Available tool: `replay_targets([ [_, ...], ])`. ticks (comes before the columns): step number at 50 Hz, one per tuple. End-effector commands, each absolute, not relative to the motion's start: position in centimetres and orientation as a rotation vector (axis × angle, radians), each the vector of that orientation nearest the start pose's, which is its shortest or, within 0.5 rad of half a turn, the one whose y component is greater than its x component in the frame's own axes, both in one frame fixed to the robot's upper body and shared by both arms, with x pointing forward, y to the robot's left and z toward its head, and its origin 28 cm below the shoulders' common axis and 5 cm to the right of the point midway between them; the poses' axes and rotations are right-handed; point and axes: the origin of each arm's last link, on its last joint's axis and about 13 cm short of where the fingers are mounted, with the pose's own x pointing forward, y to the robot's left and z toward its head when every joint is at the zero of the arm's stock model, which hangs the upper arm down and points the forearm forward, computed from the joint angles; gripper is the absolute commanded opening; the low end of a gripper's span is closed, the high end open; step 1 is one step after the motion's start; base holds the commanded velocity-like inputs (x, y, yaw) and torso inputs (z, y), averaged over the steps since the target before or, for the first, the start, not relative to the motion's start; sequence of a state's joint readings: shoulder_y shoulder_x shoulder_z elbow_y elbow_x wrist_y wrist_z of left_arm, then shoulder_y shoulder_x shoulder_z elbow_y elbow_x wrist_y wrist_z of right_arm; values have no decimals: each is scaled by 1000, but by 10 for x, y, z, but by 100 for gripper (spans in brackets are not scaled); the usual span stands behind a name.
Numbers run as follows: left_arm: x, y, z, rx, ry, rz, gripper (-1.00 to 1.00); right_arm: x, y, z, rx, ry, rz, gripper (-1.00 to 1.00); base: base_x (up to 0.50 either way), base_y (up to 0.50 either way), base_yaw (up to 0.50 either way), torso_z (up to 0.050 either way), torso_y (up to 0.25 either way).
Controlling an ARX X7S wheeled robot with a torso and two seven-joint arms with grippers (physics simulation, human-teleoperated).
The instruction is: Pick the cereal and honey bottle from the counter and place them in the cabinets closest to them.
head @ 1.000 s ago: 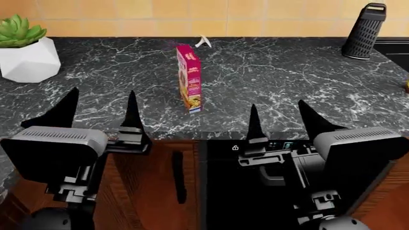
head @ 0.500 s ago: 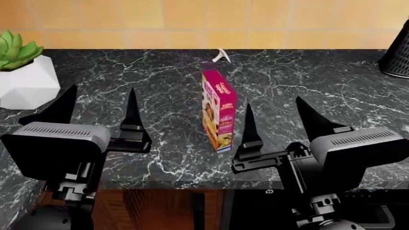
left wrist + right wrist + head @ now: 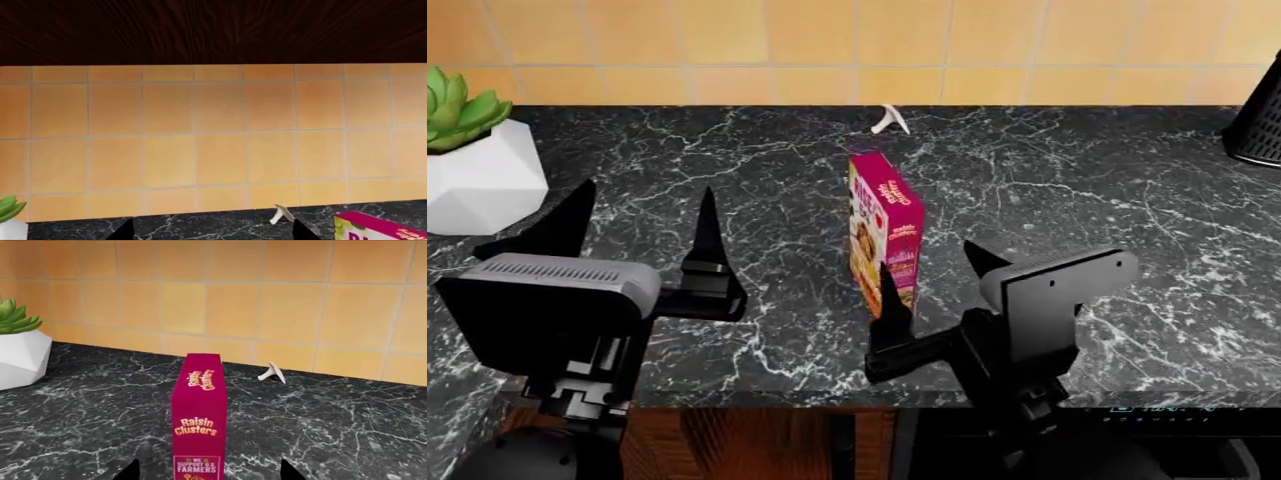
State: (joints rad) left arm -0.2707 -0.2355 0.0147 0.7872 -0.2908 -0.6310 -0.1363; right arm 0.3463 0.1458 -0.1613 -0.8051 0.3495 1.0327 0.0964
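Observation:
The cereal [image 3: 885,233] is a tall magenta box standing upright on the black veined counter [image 3: 1094,180], near its middle. My right gripper [image 3: 932,262] is open and sits just on the near right of the box, fingertips pointing at it. In the right wrist view the cereal [image 3: 199,415] stands straight ahead, in line with the gap of the right gripper [image 3: 210,470]. My left gripper [image 3: 641,200] is open and empty, left of the box. In the left wrist view the left gripper [image 3: 212,231] faces the tiled wall, with a corner of the cereal [image 3: 380,229] at the edge. The honey bottle is out of view.
A white pot with a green succulent [image 3: 478,160] stands at the counter's left. A black grater [image 3: 1261,120] is at the far right edge. A small white object [image 3: 889,119] lies by the tiled wall behind the box. Dark wood cabinet [image 3: 213,30] hangs above the wall tiles.
My right arm has swung left and turned, bringing its open gripper up close to the cereal box. The head view moved in over the counter. The left gripper holds its place.

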Motion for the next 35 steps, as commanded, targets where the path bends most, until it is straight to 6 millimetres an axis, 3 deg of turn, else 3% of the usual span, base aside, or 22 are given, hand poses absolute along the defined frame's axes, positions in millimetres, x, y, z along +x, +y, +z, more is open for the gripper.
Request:
replay_targets([
  [1,213,221,184,15,-395,-88,100,221,-67,159,-26,57,368,100,0,0,0,0,0],
  [12,214,220,182,24,-385,-85,100,228,-67,155,-23,82,351,100,0,0,0,0,0],
  [35,214,220,183,24,-385,-89,100,274,-53,156,-21,163,317,100,0,0,0,0,0],
])
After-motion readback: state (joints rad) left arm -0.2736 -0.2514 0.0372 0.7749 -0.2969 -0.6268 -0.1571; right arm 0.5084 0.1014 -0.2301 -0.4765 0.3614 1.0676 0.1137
